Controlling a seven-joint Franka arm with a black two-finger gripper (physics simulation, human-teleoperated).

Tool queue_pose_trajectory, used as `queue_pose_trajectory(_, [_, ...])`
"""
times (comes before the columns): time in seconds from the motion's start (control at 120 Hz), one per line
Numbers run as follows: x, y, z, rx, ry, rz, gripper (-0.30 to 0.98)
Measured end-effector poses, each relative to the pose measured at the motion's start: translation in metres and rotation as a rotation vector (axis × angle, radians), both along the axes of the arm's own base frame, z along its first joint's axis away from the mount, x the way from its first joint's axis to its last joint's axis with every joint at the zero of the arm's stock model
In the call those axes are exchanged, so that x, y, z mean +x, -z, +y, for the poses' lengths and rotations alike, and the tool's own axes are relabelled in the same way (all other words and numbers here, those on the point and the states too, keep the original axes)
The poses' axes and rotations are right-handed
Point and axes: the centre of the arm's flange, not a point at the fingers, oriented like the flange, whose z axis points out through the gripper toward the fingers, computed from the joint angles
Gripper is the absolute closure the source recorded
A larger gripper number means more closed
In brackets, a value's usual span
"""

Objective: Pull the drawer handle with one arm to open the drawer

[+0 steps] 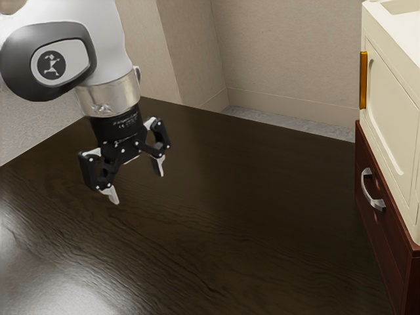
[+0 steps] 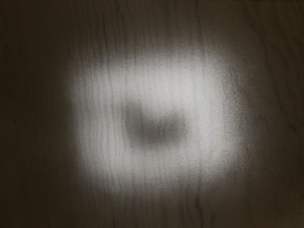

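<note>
From where I stand, the arm (image 1: 108,39) in the upper left of the frame is glossy white, with a rounded dark grey cover (image 1: 18,69) on its joint. That carries a round badge (image 1: 51,64) (a pale branching figure on black). Below sits a silvery metal collar (image 1: 108,98), then a black gripper (image 1: 137,183) with small white lettering, bare-looking links and pale, tapering tips (image 1: 159,167).
</note>
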Motion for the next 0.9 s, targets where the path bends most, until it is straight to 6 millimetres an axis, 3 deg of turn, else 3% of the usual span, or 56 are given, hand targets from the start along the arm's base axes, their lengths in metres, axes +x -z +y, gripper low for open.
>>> queue_pose_trajectory(0.242, [0.002, -0.002, -0.008, 0.021, -0.052, -0.053, 0.00])
queue_pose_trajectory(0.317, [0.004, 0.005, -0.023, 0.027, -0.041, -0.046, 0.00])
queue_pose_trajectory(0.492, [0.048, 0.036, -0.053, 0.024, -0.014, -0.041, 0.00])
queue_pose_trajectory(0.642, [0.086, 0.037, -0.097, -0.016, 0.064, -0.094, 0.00])
queue_pose_trajectory(0.792, [0.094, 0.040, -0.145, -0.060, 0.157, -0.116, 0.00])
queue_pose_trajectory(0.9, [0.127, 0.044, -0.162, -0.080, 0.184, -0.153, 0.00])
